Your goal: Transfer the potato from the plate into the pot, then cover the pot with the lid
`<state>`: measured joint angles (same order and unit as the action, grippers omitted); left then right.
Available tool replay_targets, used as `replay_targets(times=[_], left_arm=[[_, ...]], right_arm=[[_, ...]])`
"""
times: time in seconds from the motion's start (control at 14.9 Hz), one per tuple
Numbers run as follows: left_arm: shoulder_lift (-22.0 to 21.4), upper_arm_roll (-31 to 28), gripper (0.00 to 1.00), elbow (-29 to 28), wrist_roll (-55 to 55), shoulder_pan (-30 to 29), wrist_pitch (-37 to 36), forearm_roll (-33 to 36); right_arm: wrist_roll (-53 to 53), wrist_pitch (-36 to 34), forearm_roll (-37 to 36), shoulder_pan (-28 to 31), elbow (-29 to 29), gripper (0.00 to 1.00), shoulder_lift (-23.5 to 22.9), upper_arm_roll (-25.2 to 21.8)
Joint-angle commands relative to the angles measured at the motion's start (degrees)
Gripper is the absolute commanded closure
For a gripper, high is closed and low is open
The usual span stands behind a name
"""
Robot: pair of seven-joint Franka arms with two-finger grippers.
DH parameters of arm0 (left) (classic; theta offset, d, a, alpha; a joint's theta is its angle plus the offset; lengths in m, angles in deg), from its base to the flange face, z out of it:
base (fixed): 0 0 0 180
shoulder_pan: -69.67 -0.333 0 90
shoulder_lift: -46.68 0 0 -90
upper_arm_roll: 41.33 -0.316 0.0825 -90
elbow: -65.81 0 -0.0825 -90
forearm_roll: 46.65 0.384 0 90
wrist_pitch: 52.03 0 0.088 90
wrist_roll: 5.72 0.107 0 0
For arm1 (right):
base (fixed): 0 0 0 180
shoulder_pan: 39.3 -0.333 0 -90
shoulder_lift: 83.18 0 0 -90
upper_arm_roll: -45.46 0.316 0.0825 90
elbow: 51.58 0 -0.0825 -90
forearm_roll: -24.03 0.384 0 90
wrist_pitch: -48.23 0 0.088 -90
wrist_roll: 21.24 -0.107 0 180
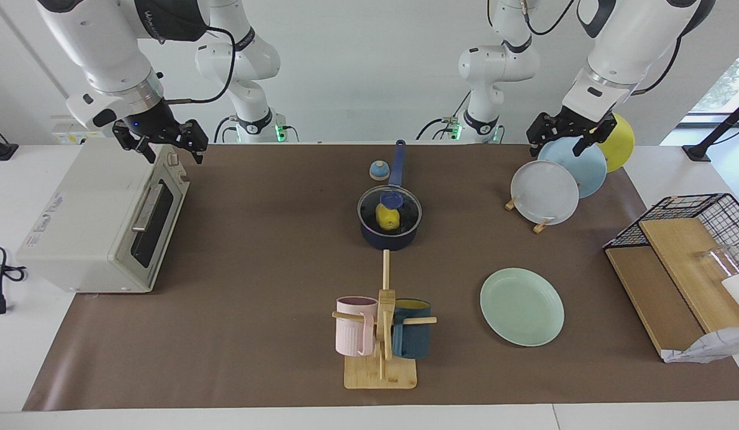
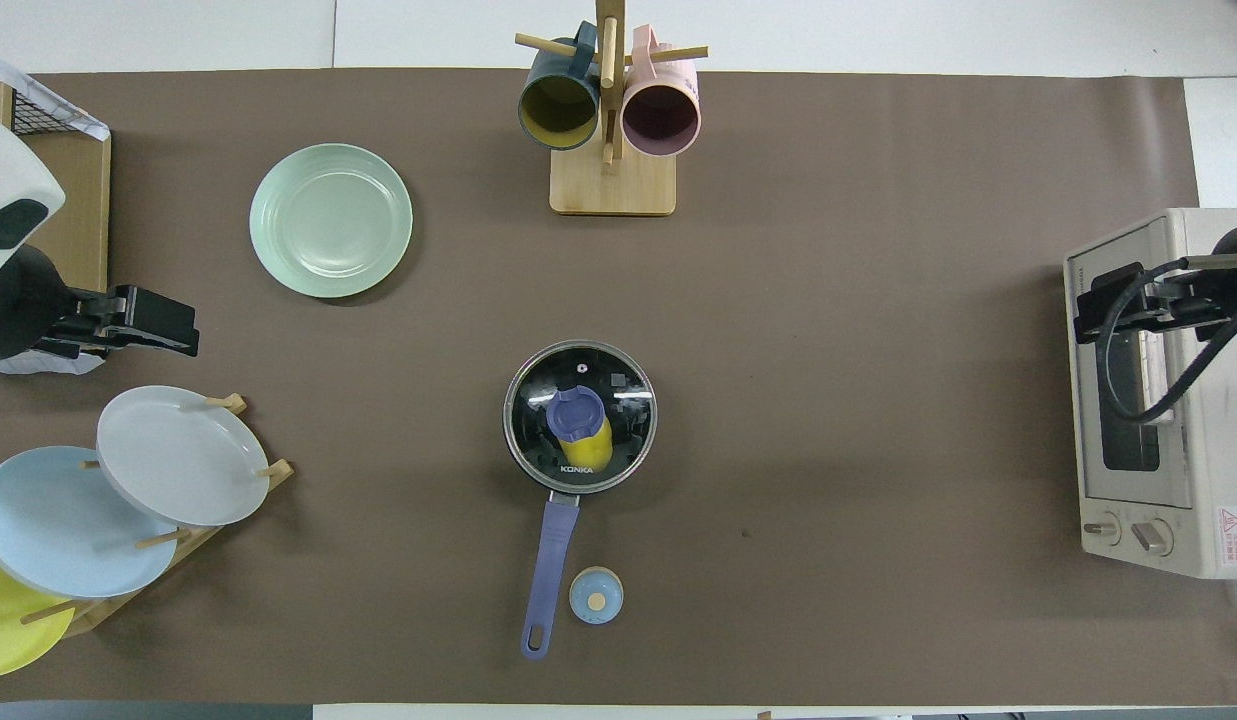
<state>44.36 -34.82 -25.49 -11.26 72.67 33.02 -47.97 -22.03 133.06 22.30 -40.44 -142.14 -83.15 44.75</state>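
The dark blue pot (image 1: 388,240) stands mid-table, its long handle (image 2: 548,560) pointing toward the robots. On it sits the glass lid (image 1: 406,209) (image 2: 620,392) with its blue knob. Through the glass shows the yellow potato (image 1: 386,221) (image 2: 600,448), inside the pot. The mint-green plate (image 1: 522,306) (image 2: 331,220) lies bare, farther from the robots and toward the left arm's end. My right gripper (image 1: 172,154) (image 2: 1096,312) hangs open over the toaster oven, holding nothing. Over the rack of upright plates my left gripper (image 1: 557,146) (image 2: 163,335) is open with nothing in it.
A toaster oven (image 1: 100,215) stands at the right arm's end. A mug rack (image 1: 381,334) with a pink and a teal mug stands farther out than the pot. A small bell (image 1: 379,170) sits beside the pot handle. A plate rack (image 1: 545,191) and a wire basket (image 1: 698,215) over wooden boards occupy the left arm's end.
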Motion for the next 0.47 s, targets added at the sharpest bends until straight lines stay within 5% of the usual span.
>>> replay_targets(times=[0.0,0.4], left_arm=[[-1.0,0.7,0.00,-0.6,-0.2,-1.0,-0.5,0.2],[-1.0,0.7,0.00,-0.6,-0.1,-1.0,-0.6,0.2]], right_arm=[[3.9,2.2,0.1,1.0,-3.0,0.00,2.0,1.0],[4.2,2.4,0.6,1.0,-2.8,0.00,1.9,1.1]])
